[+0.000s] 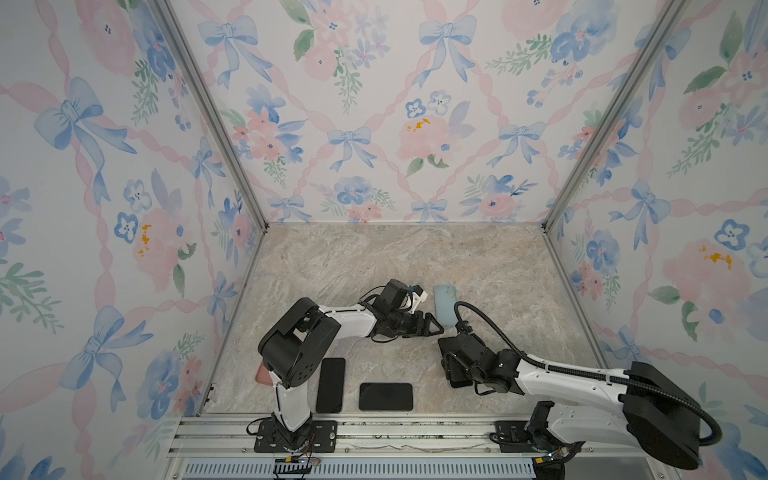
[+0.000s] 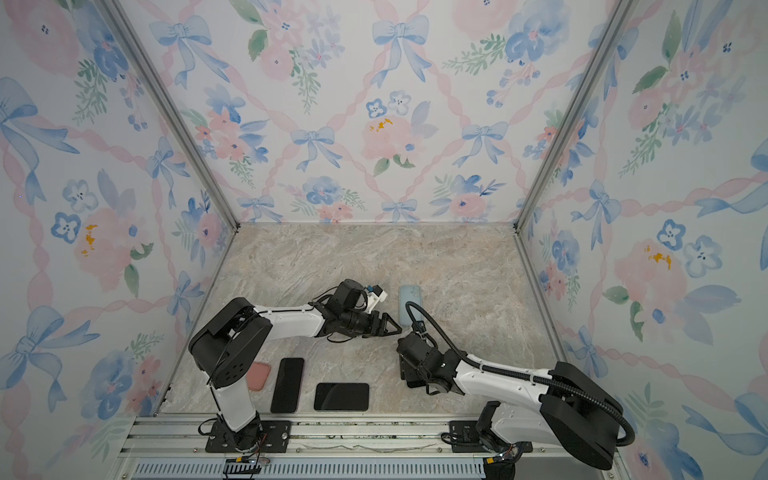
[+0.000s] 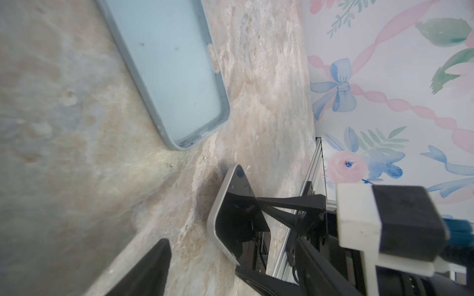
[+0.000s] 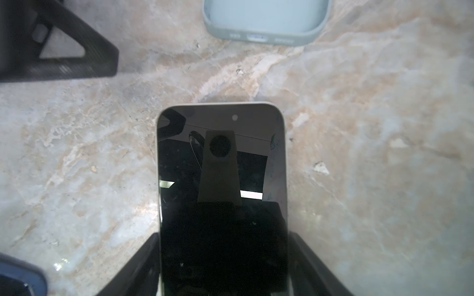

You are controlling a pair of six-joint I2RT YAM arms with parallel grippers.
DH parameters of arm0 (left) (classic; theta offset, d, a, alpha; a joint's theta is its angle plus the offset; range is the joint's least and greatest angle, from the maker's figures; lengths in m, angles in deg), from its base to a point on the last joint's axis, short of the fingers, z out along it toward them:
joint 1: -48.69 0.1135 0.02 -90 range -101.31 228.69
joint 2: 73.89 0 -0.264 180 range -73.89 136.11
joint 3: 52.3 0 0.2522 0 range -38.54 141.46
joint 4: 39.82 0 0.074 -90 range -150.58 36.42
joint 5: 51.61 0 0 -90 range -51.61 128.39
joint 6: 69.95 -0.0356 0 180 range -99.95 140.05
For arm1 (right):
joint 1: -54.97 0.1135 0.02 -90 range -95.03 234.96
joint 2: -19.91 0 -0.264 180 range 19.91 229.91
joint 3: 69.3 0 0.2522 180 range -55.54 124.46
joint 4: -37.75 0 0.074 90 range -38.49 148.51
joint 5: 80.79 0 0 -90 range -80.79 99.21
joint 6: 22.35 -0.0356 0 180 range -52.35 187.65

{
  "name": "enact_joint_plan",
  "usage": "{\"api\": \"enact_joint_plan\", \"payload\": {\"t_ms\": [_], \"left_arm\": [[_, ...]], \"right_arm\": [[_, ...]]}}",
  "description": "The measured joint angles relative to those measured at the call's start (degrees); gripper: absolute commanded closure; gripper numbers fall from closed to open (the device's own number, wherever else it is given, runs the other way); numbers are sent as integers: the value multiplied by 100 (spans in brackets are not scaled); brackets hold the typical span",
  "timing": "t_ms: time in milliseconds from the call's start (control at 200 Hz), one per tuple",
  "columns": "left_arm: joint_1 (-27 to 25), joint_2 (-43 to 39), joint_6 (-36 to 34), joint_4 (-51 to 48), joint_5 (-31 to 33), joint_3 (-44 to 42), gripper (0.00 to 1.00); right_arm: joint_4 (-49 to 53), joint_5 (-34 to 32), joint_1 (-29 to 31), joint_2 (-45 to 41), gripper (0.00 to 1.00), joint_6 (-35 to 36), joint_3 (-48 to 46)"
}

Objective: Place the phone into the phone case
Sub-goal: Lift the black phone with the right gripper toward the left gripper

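The light blue phone case (image 1: 444, 305) lies open side up on the marble table (image 1: 498, 270), also seen in the left wrist view (image 3: 166, 71) and the right wrist view (image 4: 266, 20). My right gripper (image 4: 223, 269) is shut on the phone (image 4: 221, 179) across its width. The phone has a black screen and a pale edge, and its free end points at the case's near end, a short gap away. In the left wrist view the phone (image 3: 236, 212) hangs tilted above the table. My left gripper (image 1: 432, 326) is open and empty, just left of the case's near end.
Two more black phones (image 1: 331, 384) (image 1: 385, 397) lie near the front edge. A pink case (image 2: 258, 375) lies beside the left arm's base. Floral walls enclose the table on three sides. A metal rail (image 1: 374, 432) runs along the front.
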State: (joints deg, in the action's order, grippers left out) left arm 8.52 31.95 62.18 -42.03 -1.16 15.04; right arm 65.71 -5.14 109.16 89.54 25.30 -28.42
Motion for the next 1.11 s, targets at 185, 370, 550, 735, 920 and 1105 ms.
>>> {"api": "enact_joint_plan", "payload": {"t_ms": [185,370,550,735,920,1105], "left_arm": [[87,227,109,223,-221,-72,27],[98,391,313,575,-466,-90,34],[98,503,490,850,-647,-120,49],[92,651,601,1078,-780,-186,56],[94,671,697,1276,-833,-299,62],[101,800,828,1550,-903,-374,71]], "right_arm": [[-319,15,-92,-203,56,107,-205],[-549,13,-96,-232,56,173,-293],[-866,15,-101,-39,56,221,-293],[-1130,11,-101,168,56,280,-271],[-1215,11,-101,210,56,297,-271],[-1250,15,-101,214,55,297,-271]]}}
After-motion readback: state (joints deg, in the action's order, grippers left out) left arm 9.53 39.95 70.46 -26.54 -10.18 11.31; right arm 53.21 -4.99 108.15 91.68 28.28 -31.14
